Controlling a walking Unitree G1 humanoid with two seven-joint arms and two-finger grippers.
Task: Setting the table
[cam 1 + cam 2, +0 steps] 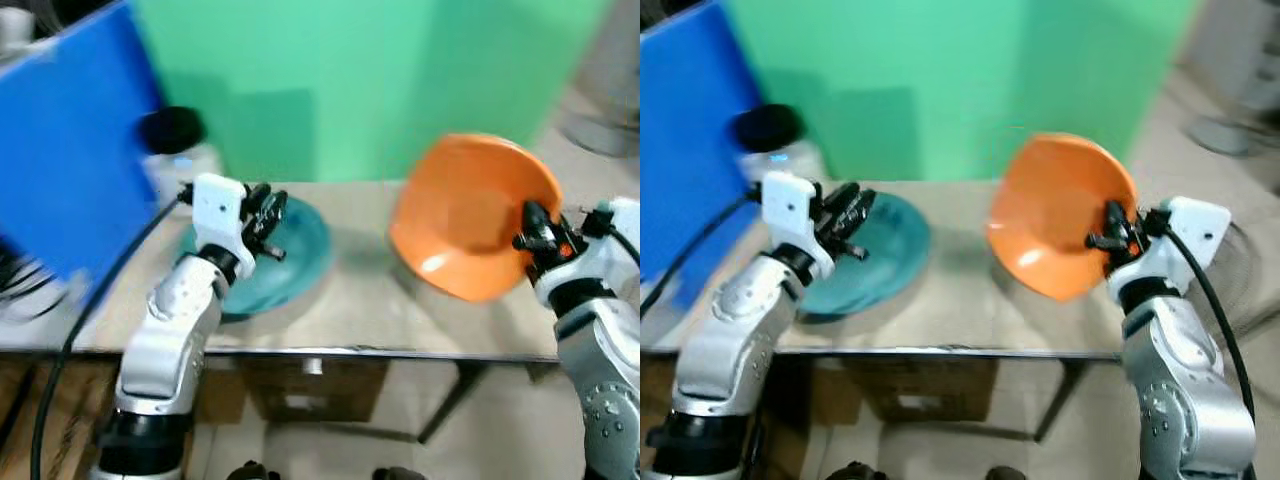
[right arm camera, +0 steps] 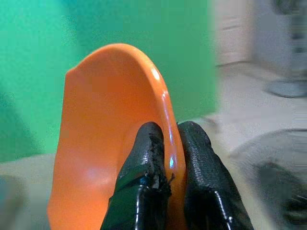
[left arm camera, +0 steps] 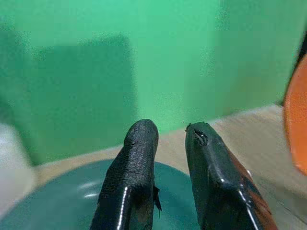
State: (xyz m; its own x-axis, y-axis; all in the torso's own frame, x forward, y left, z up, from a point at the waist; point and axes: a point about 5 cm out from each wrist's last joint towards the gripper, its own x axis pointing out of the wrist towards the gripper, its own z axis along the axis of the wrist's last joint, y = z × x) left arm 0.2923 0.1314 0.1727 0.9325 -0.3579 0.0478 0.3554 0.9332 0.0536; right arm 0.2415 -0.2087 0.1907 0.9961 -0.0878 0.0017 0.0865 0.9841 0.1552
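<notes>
The right hand (image 2: 165,158) pinches the rim of the orange plate (image 1: 470,215), tipped up on its edge above the tabletop (image 1: 360,300). The left hand (image 3: 165,158), fingers a little apart and holding nothing, hovers over the teal plate (image 1: 290,255), which lies flat beside the orange plate. I think the orange one must next be laid flat. A blue board (image 1: 70,150) and a black-capped jar (image 1: 175,140) stand beyond the teal plate.

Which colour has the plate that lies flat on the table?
Teal round plate, seen best in the left eye view.
</notes>
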